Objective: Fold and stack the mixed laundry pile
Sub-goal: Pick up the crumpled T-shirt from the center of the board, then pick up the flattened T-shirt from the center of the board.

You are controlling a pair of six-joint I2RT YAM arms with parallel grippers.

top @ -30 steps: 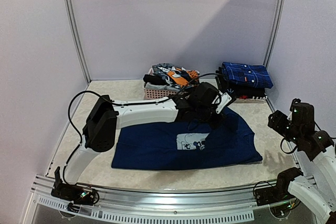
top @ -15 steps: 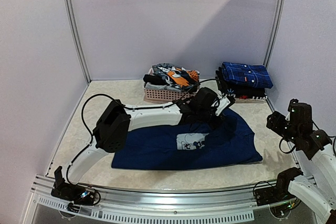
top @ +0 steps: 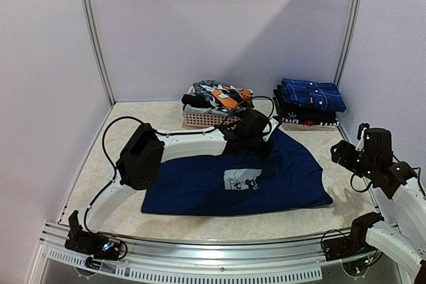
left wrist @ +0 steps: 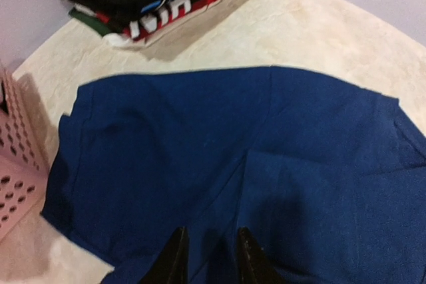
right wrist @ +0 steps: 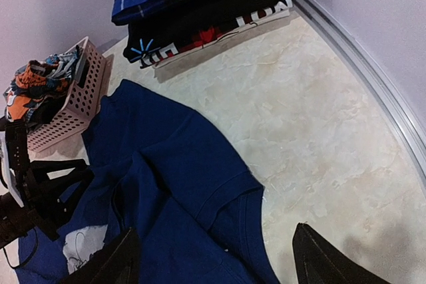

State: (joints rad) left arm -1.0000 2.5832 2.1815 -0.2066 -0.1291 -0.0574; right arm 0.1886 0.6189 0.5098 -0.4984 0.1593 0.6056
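Jaws slightly parted and gripping nothing, the left gripper hangs low over the far part of the navy T-shirt, dark blue cloth showing in the gap between its two black fingers, while the right gripper stands with its jaws wide apart and empty, off to the right of the shirt above the pale stone-patterned table. The T-shirt lies spread across the middle of the table, mostly flat with some creases and a fold line running through its far half, its pale cartoon print facing up near the centre. The left arm reaches across from the near left corner to the shirt's far edge. Behind the shirt, at the back of the table, the pale pink basket holds the rest of the mixed laundry pile, an orange, blue, black and white patterned garment lying on top; in the left wrist view the basket's perforated wall sits just beside the shirt's corner. At the back right, a stack of folded garments rests against the wall, a blue plaid piece uppermost over black ones and a red-and-white layer near the bottom, close to the shirt's far edge but apart from it
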